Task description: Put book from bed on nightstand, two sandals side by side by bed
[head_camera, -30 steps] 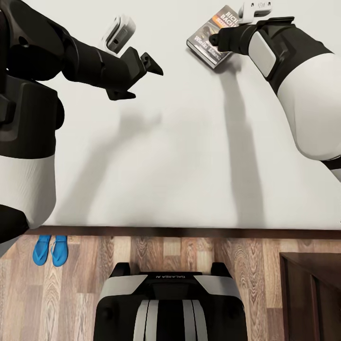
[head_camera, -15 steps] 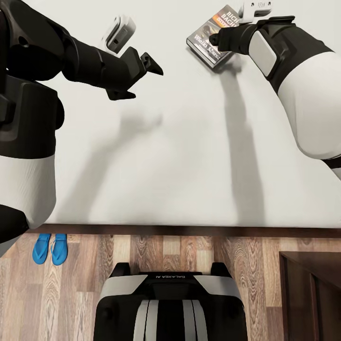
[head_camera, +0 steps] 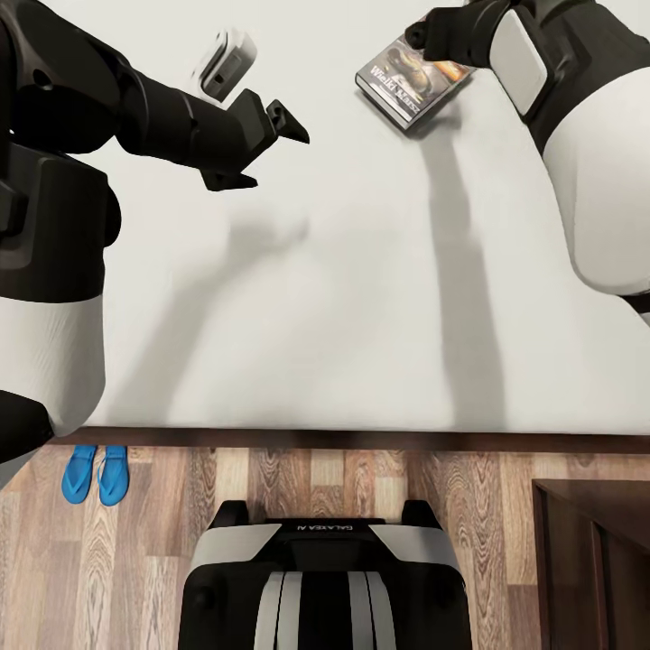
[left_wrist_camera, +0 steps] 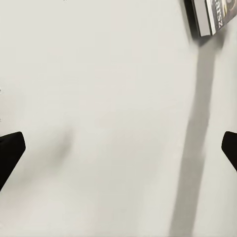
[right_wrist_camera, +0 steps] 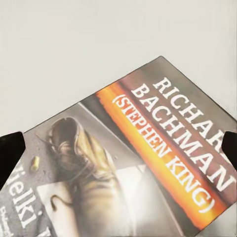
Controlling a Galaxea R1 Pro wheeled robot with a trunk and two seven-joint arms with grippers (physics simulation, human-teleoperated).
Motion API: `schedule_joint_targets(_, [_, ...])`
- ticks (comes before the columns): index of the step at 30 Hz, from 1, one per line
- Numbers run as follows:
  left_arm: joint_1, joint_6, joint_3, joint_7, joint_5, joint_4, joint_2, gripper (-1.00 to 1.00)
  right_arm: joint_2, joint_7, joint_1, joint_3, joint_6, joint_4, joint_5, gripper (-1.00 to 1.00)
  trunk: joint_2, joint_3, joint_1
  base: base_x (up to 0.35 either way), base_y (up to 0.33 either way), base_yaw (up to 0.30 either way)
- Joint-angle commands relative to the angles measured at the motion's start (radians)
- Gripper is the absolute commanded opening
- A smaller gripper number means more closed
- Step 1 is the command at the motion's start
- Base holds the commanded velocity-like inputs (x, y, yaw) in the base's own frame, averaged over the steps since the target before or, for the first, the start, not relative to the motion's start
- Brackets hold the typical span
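A glossy paperback book (head_camera: 411, 83) lies flat on the smooth pale grey mattress of the bed (head_camera: 343, 298), far from its dark wooden edge. The right gripper (right_wrist_camera: 118, 148) hangs above the cover, fingertips spread wide and holding nothing; whether they touch the book is unclear. The wrist view reads "RICHARD BACHMAN" beside an orange band. The left gripper (head_camera: 271, 144) hovers open and empty over bare mattress. Two blue sandals (head_camera: 95, 474) lie side by side on the wood-plank floor (head_camera: 316, 478).
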Motion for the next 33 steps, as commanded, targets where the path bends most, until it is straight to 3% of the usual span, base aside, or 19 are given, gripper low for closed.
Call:
schedule_joint_targets(1, [-0.001, 0.008, 0.0, 0.008, 0.005, 0.0, 0.001, 1.0, 0.001, 0.005, -0.001, -0.005, 0.02, -0.017, 0.008, 1.0, 0.0, 0.0, 0.0, 0.018, 0.0, 0.0])
schedule_joint_targets(10, [-0.001, 0.008, 0.0, 0.008, 0.005, -0.001, 0.002, 1.0, 0.001, 0.01, 0.0, -0.003, 0.085, -0.087, 0.009, 1.0, 0.0, 0.0, 0.0, 0.146, 0.0, 0.0])
schedule_joint_targets(21, [-0.001, 0.008, 0.0, 0.009, 0.004, 0.0, 0.002, 1.0, -0.001, 0.012, 0.007, 0.002, 0.093, -0.097, 0.012, 1.0, 0.0, 0.0, 0.0, 0.273, 0.0, 0.0])
schedule_joint_targets(33, [-0.001, 0.008, 0.0, 0.009, 0.006, 0.0, 0.002, 1.0, -0.003, 0.011, 0.014, 0.001, 0.089, -0.077, 0.013, 1.0, 0.0, 0.0, 0.0, 0.067, 0.0, 0.0])
